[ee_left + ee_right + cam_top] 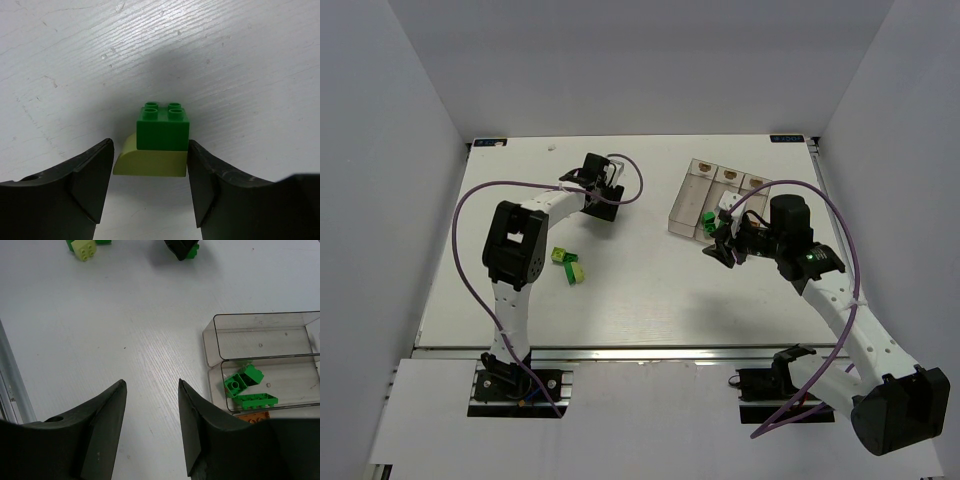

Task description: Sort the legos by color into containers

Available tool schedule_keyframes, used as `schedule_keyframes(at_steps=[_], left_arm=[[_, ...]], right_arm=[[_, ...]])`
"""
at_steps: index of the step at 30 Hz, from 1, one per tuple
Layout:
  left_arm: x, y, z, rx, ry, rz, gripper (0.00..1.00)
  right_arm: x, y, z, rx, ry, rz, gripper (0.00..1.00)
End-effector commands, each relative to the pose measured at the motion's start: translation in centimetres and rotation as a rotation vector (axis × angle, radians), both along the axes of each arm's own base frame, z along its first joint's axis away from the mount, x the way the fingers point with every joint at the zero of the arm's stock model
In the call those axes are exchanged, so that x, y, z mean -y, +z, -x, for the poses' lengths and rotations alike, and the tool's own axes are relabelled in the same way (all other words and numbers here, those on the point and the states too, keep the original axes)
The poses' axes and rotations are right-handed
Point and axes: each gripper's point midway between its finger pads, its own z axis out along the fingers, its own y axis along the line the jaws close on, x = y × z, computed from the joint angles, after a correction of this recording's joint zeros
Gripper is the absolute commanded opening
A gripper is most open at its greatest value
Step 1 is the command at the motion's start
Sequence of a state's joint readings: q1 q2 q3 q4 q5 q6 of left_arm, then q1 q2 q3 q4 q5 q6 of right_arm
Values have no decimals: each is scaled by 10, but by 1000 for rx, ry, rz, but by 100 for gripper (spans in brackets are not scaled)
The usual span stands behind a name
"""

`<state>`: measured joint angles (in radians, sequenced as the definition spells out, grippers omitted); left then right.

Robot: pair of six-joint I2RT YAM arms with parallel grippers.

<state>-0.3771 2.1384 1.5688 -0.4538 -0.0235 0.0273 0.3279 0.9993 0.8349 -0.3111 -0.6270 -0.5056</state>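
Observation:
My left gripper [150,145] [607,205] is open at table level, its fingers either side of a green lego [164,127] stacked on a yellow-green rounded lego [150,162]. The right finger is at the stack's side and a thin gap shows on the left. My right gripper [151,384] [720,245] is open and empty above the table beside the clear containers [260,315] [715,180]. The middle bin holds green legos [244,380], the bin beside it an orange lego [252,416], and the other outer bin looks empty. A few loose legos, green [559,256] and yellow-green [575,270], lie at centre left.
The white table [640,300] is walled in by grey panels on three sides. A metal rail [12,385] runs along its near edge. Purple cables loop over both arms.

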Motion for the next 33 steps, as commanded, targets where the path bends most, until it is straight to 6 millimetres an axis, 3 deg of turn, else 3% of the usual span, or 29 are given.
schedule_keyframes(at_steps=[1,5,7,12,17,19,20,22,23,24,26,27,30,33], left_arm=[[7,19,-2,27,-12,31,70],[6,20,0,24,-11,32,64],[12,19,4,7,-27,62,57],[22,33,11,1,-52,120,28],[40,53,29,4,-74,207,21],[51,73,38,21,-102,261,20],[54,73,46,18,-110,285,20],[73,99,63,35,-154,385,19],[82,110,66,63,-176,430,19],[85,104,81,43,-189,451,19],[108,131,102,95,-259,527,19],[111,129,113,82,-276,532,19],[133,146,143,94,-377,566,19],[154,153,179,121,-508,537,19]], right_arm=[[-1,4,0,32,9,-5,52],[-2,5,0,34,12,-6,52],[-2,5,1,32,11,-7,52],[-1,6,0,32,9,-8,52],[-3,9,-2,16,-16,-33,52],[-4,11,-5,3,-34,-54,54],[-5,13,-4,-34,-56,-82,56],[-8,17,-5,-59,-71,-113,67],[-10,22,-5,-79,-82,-141,89],[-12,25,-4,-87,-81,-159,89],[-12,35,-4,-60,-92,-195,89],[-10,37,-7,-85,-145,-227,89],[-8,42,-10,-92,-204,-288,89],[-15,48,-6,-185,-190,-325,85]])
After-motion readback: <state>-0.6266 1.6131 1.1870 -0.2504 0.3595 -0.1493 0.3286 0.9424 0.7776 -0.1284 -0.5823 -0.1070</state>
